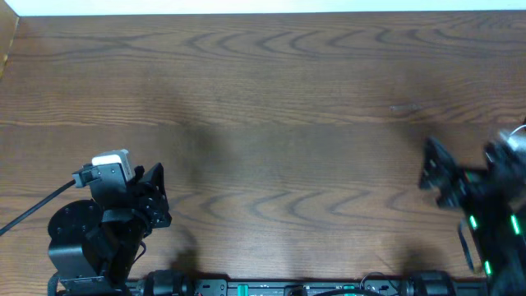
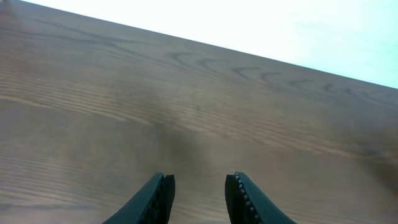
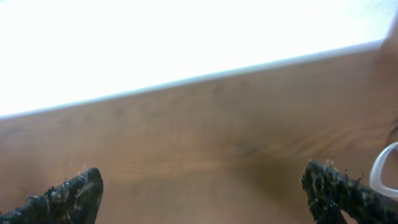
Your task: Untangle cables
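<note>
White: glimpsing loop (image 3: 384,163) at right edge, right wrist view, possibly cable; expecting limp, light, slippery; favouring pinch near its end. Seeing left end effector (image 2: 200,182), right end effector (image 3: 202,179) gaping, empty.

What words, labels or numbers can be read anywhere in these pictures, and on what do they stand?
None can be read.
The brown wooden table bears no print.
The black rail at the table's near edge shows tiny marks, too small to read.
</note>
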